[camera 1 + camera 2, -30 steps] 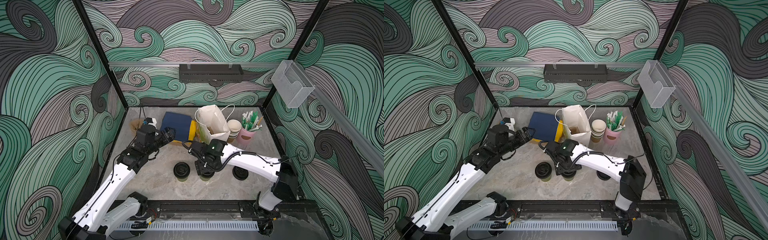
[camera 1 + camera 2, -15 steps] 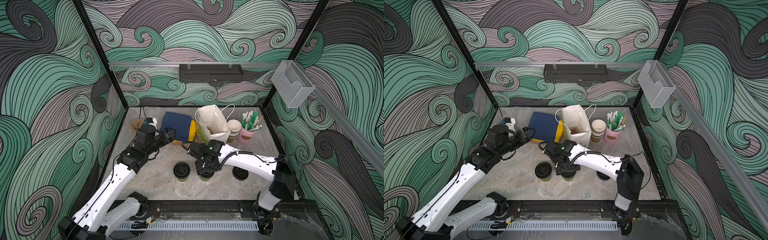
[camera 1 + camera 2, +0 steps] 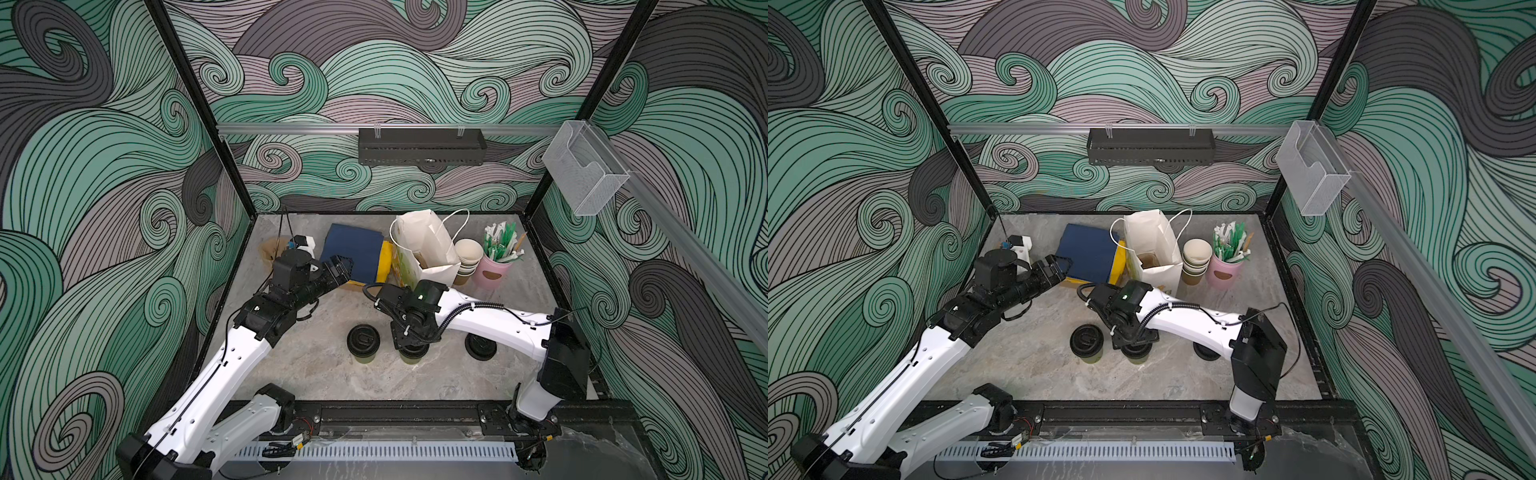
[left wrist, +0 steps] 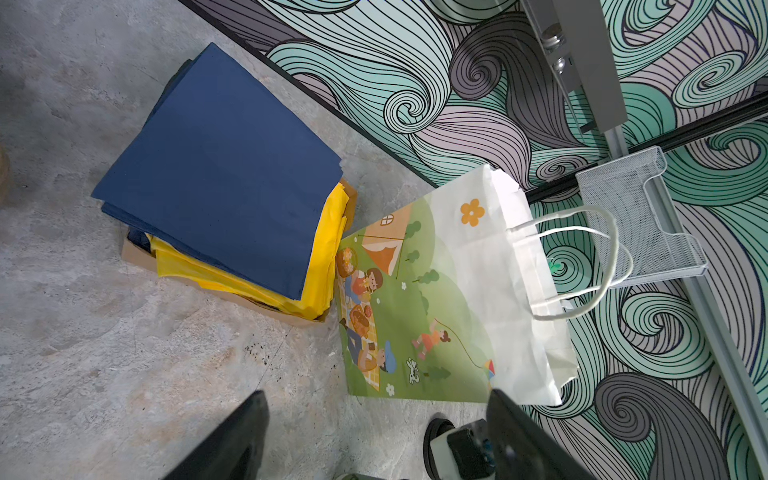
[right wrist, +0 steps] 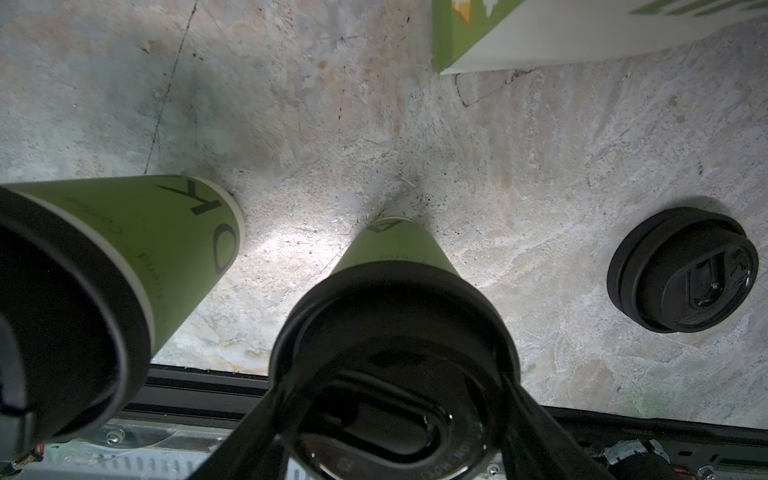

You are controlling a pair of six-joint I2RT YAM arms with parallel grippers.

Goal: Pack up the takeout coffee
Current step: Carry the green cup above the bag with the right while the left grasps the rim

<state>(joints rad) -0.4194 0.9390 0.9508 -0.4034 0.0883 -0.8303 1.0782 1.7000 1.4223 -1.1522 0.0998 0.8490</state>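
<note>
Two takeout coffee cups stand on the table's front middle, olive sides under black lids. The left cup (image 3: 363, 343) (image 3: 1086, 344) (image 5: 174, 249) stands free. My right gripper (image 3: 409, 345) (image 3: 1133, 343) (image 5: 390, 395) comes down over the right cup (image 5: 395, 249), its fingers (image 5: 515, 399) pressed to both sides of the lid; the cup's base rests on the table. My left gripper (image 3: 343, 266) (image 4: 376, 395) hangs open and empty by the napkins left of the white paper bag (image 3: 424, 249) (image 4: 436, 299), which stands open at the back.
A loose black lid (image 3: 480, 345) (image 5: 681, 270) lies right of the cups. Navy and yellow napkins (image 3: 353, 253) (image 4: 220, 178) are stacked left of the bag. A stack of lidless cups (image 3: 468, 257) and a pink holder of straws (image 3: 496, 266) stand to the bag's right.
My right gripper's jaws have narrowed onto the right cup's lid, and the wrist has settled slightly. The left arm has not moved.
</note>
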